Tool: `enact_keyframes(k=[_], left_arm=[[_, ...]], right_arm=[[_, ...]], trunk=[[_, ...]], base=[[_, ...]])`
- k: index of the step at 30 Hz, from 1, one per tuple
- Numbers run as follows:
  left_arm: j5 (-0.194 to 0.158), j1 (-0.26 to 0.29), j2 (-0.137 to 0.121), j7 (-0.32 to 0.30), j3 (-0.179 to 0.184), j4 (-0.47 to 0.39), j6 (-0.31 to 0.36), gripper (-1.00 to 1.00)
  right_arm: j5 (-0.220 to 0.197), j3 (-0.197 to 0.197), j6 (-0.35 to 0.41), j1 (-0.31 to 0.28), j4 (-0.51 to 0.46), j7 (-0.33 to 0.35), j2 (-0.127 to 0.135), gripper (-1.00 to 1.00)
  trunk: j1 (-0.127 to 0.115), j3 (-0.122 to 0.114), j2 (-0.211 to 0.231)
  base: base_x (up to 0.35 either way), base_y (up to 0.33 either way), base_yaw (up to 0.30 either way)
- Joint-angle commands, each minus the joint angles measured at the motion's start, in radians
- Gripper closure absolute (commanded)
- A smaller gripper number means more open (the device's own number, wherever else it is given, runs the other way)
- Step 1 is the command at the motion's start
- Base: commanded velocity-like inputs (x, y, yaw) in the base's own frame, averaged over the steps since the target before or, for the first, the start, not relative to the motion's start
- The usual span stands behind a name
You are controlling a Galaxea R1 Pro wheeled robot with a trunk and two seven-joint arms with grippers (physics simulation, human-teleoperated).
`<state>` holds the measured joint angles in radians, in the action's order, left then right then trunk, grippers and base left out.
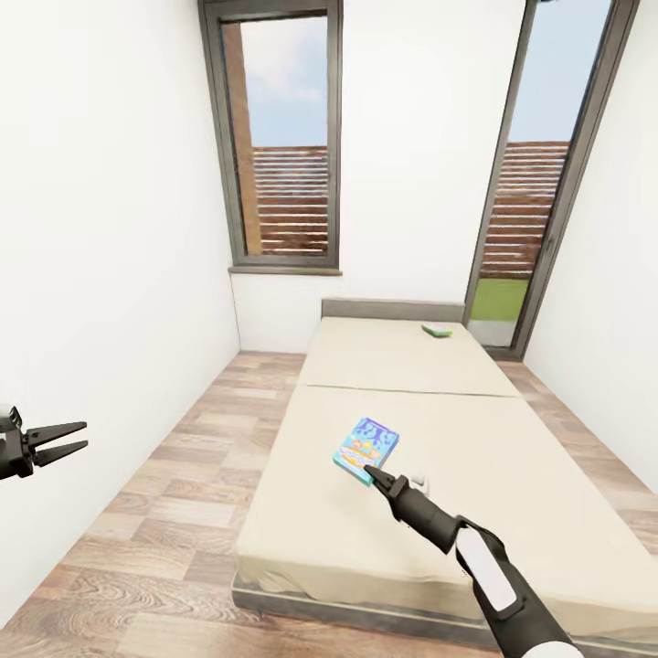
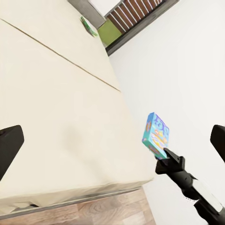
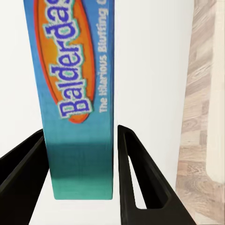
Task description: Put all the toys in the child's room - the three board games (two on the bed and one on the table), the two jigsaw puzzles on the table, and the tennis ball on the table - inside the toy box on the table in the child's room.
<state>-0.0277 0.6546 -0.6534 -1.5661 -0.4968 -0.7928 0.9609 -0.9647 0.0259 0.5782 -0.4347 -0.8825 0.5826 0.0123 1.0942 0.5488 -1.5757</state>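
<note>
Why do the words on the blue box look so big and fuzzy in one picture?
In the right wrist view the camera sits right behind the jaws, so the blue game box looms large and its "Balderdash" lettering looks soft and jagged. In the head view the same box is small, its print unreadable. Light is flat everywhere, with hardly any shadow on the bed.

Right arm (image 1: 484, 557): glossy black segmented links, one white oblong cover panel on forearm. Right gripper (image 1: 373, 474): matte black, two flat tapered fingers (image 3: 136, 183). Left gripper (image 1: 60, 440): black, pointed wedge fingers.
</note>
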Motion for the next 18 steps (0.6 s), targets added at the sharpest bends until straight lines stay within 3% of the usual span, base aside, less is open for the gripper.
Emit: enact_keyframes(k=[1, 6, 9, 14, 18], left_arm=[[0.002, 0.001, 0.000, -0.005, 0.000, 0.000, 0.011, -1.00], [0.002, 0.000, -0.001, -0.005, 0.000, 0.000, 0.013, -1.00], [0.002, 0.001, 0.000, -0.005, 0.000, 0.000, 0.016, -1.00], [0.003, 0.000, 0.003, -0.005, 0.004, 0.000, 0.022, -1.00], [0.005, 0.005, 0.037, -0.005, 0.021, 0.000, 0.030, -1.00]], right_arm=[[-0.006, 0.002, 0.006, -0.001, -0.020, -0.024, 0.001, 1.00], [-0.006, 0.008, 0.025, -0.001, -0.120, -0.063, -0.010, 1.00], [-0.006, 0.037, 0.037, 0.004, -0.187, -0.086, -0.014, 1.00], [-0.010, 0.090, 0.043, 0.005, -0.213, -0.158, -0.013, 1.00], [-0.017, 0.094, 0.041, 0.005, -0.220, -0.171, -0.012, 1.00]], trunk=[[-0.004, -0.002, 0.007], [-0.023, -0.018, 0.042], [-0.035, -0.027, 0.063], [-0.054, -0.043, 0.098], [-0.069, -0.055, 0.126]], base=[[0.000, 0.000, 0.000], [0.000, 0.000, 0.000], [0.000, 0.000, 0.000], [0.000, 0.000, 0.000], [0.000, 0.000, 0.000]])
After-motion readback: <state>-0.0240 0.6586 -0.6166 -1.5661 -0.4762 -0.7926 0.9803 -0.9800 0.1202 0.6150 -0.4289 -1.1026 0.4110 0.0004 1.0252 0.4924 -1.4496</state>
